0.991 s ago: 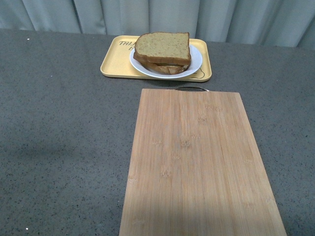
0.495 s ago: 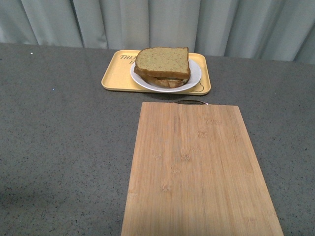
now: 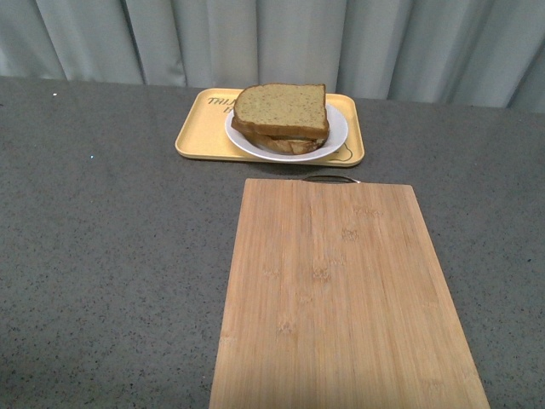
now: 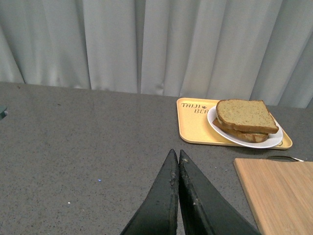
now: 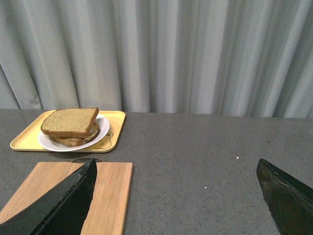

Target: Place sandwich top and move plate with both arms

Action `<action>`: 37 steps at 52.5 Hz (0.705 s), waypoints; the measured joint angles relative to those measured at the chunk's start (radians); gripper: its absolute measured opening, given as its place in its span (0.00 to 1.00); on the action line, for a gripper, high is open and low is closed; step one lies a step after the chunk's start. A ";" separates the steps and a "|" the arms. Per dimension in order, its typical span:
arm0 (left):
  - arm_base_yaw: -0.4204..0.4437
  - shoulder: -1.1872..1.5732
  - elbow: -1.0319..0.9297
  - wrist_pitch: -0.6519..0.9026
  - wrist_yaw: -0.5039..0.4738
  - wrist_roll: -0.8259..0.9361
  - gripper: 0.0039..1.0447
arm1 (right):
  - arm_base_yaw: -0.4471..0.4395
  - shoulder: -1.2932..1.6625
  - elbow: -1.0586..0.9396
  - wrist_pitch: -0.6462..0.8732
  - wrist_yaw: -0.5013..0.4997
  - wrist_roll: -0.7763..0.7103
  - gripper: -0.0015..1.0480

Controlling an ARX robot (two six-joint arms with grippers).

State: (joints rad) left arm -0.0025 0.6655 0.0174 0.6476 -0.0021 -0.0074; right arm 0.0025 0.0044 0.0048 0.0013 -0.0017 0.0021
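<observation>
**A:** Where does your sandwich top (image 3: 281, 107) sit right now?

**B:** On the stack, crowning the lower slice on the plate (image 3: 335, 136). The plate rests inside the yellow tray (image 3: 197, 132) at the far side of the tabletop (image 3: 111, 256), just beyond the wooden cutting board (image 3: 341, 290).

**A:** So what changed in the last second?

**B:** In the front view the tray and board have slipped a little lower, and more curtain (image 3: 170, 38) shows above them. You're seeing the camera shift; bread, plate and tray keep the same places against each other. I'd judge both halves of your task done, with the plate already moved onto the tray.

**A:** And your tools?

**B:** Neither appears in the front view. The left tool (image 4: 178, 161) has its fingers pressed together, holding nothing, pointing across bare tabletop with the plate well off to one side. The right tool (image 5: 176, 181) is spread wide and empty, with the board's corner near one finger.

**A:** Next?

**B:** You'll likely need no more plate work; both tools can stay clear.
</observation>
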 joint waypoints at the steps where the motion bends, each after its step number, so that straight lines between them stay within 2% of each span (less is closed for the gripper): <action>1: 0.000 -0.008 0.000 -0.006 0.000 0.000 0.03 | 0.000 0.000 0.000 0.000 0.000 0.000 0.91; 15: 0.000 -0.209 -0.001 -0.193 0.000 0.000 0.03 | 0.000 0.000 0.000 0.000 0.000 0.000 0.91; 37: 0.000 -0.369 -0.001 -0.348 0.000 0.000 0.03 | 0.000 0.000 0.000 0.000 0.000 0.000 0.91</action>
State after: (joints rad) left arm -0.0025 0.2962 0.0166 0.2996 -0.0021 -0.0074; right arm 0.0025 0.0044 0.0048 0.0017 -0.0017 0.0021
